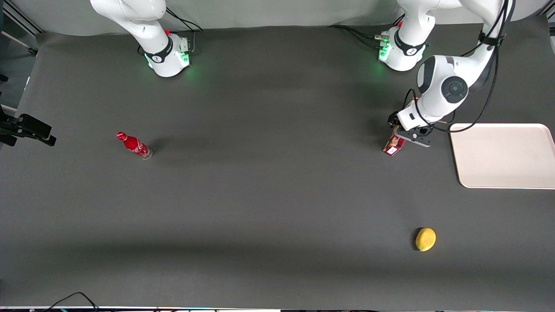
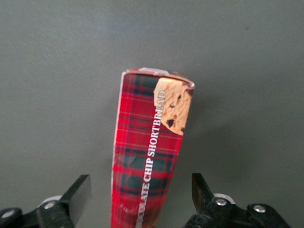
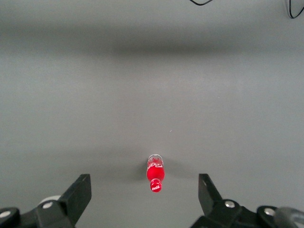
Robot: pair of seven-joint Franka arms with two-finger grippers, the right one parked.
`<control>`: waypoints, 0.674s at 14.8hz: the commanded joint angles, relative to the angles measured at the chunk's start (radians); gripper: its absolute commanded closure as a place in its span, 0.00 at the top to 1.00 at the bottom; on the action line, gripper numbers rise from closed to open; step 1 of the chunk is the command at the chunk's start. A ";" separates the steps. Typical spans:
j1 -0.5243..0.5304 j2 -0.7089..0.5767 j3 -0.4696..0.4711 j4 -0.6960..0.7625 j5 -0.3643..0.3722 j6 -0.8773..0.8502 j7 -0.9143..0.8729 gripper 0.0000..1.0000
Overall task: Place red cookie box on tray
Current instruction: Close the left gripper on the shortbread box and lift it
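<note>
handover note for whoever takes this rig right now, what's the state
Tool: open, fingers either side of the red cookie box, with a gap showing on each side; no grasp yet.
Box: upright on the table, at the working arm's end, beside the tray and apart from it.
Tray: nothing on it.
Done: tool positioned around the box.
Left: close, lift, carry to the tray, set down, release.

Left gripper [image 2: 141,192] low over table, fingers [image 2: 78,192] spread apart.
</note>
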 commanded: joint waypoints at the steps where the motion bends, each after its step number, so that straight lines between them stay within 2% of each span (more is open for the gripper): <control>1: -0.008 -0.002 0.002 -0.028 -0.007 0.022 0.013 0.00; 6: -0.001 -0.022 0.009 -0.021 -0.007 -0.019 0.007 0.00; 8: 0.000 -0.065 0.016 0.007 -0.008 -0.103 0.002 0.00; 10: 0.000 -0.124 0.042 0.089 -0.008 -0.279 0.001 0.00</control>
